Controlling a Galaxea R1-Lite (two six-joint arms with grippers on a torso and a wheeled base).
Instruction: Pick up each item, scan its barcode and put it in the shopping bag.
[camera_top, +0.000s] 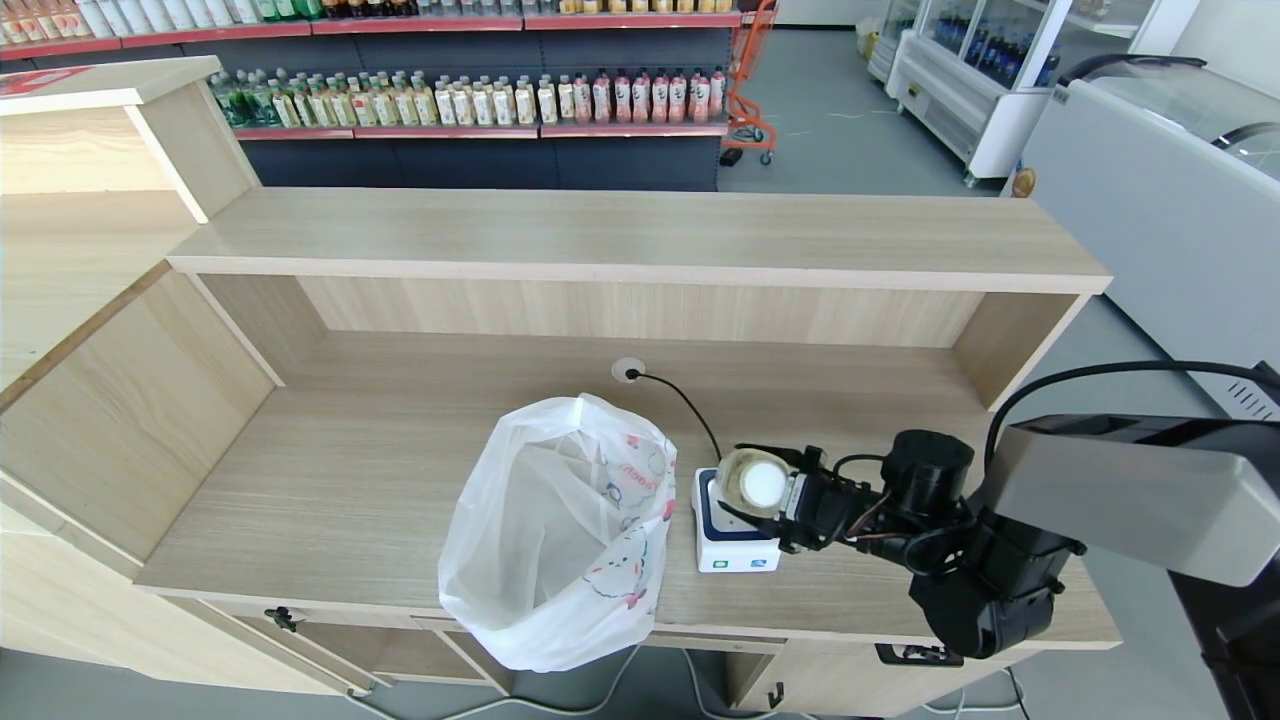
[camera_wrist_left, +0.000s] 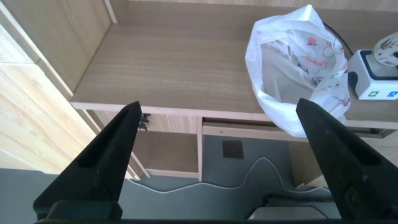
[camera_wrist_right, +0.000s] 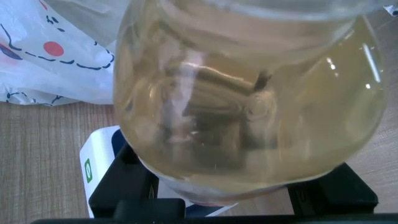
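Bottle (camera_top: 765, 484): clear, pale yellow liquid, white cap (camera_top: 763, 485); held upright directly above the scanner (camera_top: 735, 548), not resting on it. Step in hand, judged: the barcode scan.

Right tool (camera_top: 748, 486): closed around the bottle's body, fingers on its far and near sides, over the scanner's blue top face.

Scanner: white box with a blue top, on the counter (camera_top: 380, 470); black cable (camera_top: 685, 400) runs from its far side to a hole in the counter.

Shopping bag (camera_top: 560, 530): white plastic, mouth open upward, just beside the scanner on the robot's left, its lower part hanging over the counter's front edge.

Left tool (camera_wrist_left: 219, 109): fingers spread wide, holding nothing; well apart from the scanner, beyond the bag and off the counter's front edge.

Handling notes, as judgement:
- No barcode can be made out in the right wrist view; the label side probably has to face the scanner's window, so roll the wrist slowly.
- Keep the bottle close above the scanner without striking it.
- Smooth round wall and shifting liquid: keep the grip firm and avoid jerks.
- For the transfer, lift clear of the scanner, cross to the bag's open mouth and lower well inside, since the thin plastic may fold.
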